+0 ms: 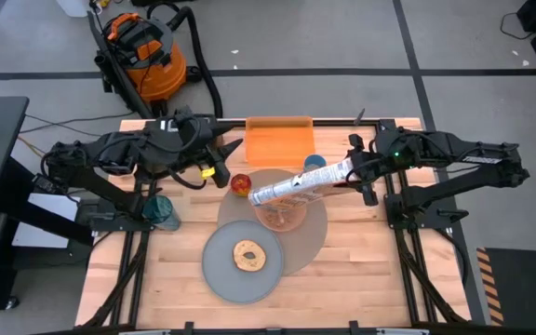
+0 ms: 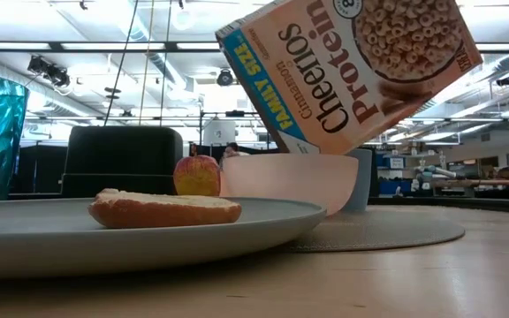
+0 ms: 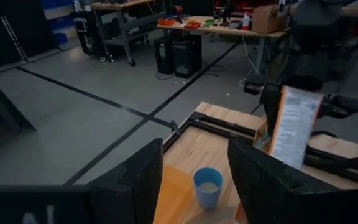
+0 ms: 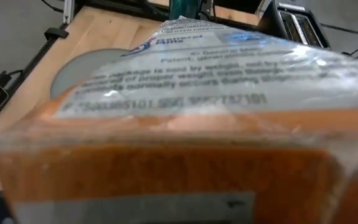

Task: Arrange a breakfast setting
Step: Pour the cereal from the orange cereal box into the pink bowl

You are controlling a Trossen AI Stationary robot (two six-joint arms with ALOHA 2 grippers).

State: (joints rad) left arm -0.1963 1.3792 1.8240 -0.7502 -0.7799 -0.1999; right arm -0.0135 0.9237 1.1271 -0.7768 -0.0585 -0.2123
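Right claw [image 1: 350,171] tilts cereal box [image 1: 298,184] over pink bowl [image 2: 290,180] (left claw [image 1: 220,160] idle)

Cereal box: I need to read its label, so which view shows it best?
The low view: the cereal box hangs tilted over the pink bowl, brand lettering legible. The high view shows only its foreshortened side, the left wrist view a narrow panel, the right wrist view a blurred close-up.

cereal box [image 4: 185,112] blurred, filling the right wrist view, spoon unseen

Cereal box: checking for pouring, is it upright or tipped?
Tipped: the cereal box slants top-down over the pink bowl, held by the right gripper.
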